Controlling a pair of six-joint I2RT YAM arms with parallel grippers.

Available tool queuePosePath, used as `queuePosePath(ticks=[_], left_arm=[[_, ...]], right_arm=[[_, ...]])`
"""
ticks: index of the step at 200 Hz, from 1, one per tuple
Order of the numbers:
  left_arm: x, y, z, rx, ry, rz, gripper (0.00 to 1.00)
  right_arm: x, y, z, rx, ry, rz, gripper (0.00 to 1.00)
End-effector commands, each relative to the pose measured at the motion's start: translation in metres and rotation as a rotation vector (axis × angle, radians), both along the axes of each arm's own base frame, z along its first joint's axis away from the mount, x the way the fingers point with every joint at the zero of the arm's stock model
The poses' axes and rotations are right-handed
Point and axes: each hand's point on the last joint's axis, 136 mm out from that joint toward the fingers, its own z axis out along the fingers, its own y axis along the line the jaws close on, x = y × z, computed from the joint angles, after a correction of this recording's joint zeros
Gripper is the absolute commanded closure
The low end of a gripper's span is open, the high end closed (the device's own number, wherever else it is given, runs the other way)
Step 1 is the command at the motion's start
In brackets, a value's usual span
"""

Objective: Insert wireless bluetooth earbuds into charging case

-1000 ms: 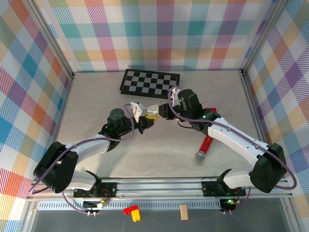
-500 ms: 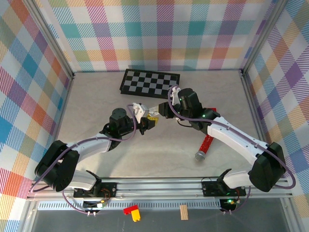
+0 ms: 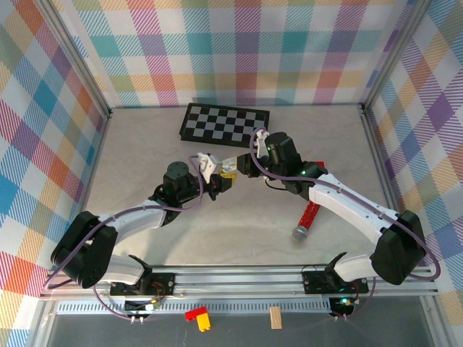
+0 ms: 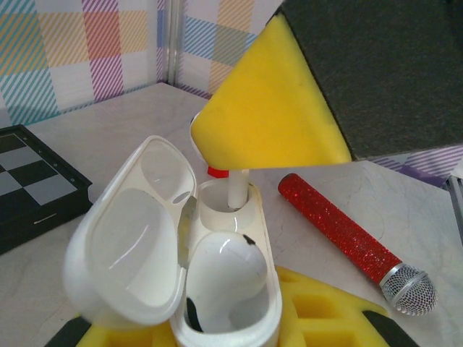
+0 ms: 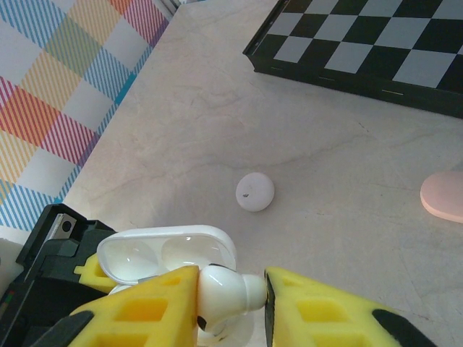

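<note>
Where the two arms meet over the middle of the table [image 3: 145,159], we find the left gripper [image 3: 219,181] clamped tight on the charging case [image 4: 269,289], with a yellow pad against its lower body on each side.

- The case stands upright in that grip. Its lid [image 4: 126,253] is swung wide open to the left.
- In the near socket, the first earbud [image 4: 224,278] is seated, rounded head up.
- In the far socket, the stem of the second earbud [image 5: 217,288] stands inside the opening. Its head is above the rim, so it is not fully down.

Just right of the case is the right gripper [image 5: 231,296], jaws drawn narrow around that second earbud's head. In its wrist view the head sits between the two yellow pads and touches both.

On the table beyond the case, well apart from it, lies a small white rounded piece [image 5: 255,191] with a dark dot. It is too small for us to name. Further right, a pale pink object [image 5: 443,196] is cut off by the frame edge.

Behind both grippers a black-and-grey checkerboard [image 3: 224,123] lies flat near the back wall.

Furthest right, a red glitter microphone [image 3: 307,217] lies on its side, silver mesh head toward the near edge, apart from both grippers.
</note>
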Motion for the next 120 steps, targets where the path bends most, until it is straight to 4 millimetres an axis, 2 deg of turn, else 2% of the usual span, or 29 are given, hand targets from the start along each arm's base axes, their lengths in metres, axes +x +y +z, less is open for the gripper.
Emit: queuePosePath(ticks=[1,26,83,120], left_arm=[[0.002,-0.004,0.027,-0.047,-0.059,-0.007,1.00],[0.000,-0.004,0.024,-0.041,-0.061,-0.016,1.00],[-0.004,-0.007,0.019,-0.033,-0.050,-0.044,1.00],[-0.005,-0.009,0.016,-0.024,-0.042,-0.065,1.00]], right_arm=[[0.001,0.003,0.001,0.000,0.001,0.024,0.70],[0.001,0.005,0.005,0.006,-0.001,0.035,0.68],[0.001,0.009,0.008,0.001,-0.008,0.058,0.72],[0.000,0.012,0.013,-0.004,-0.025,0.089,0.70]])
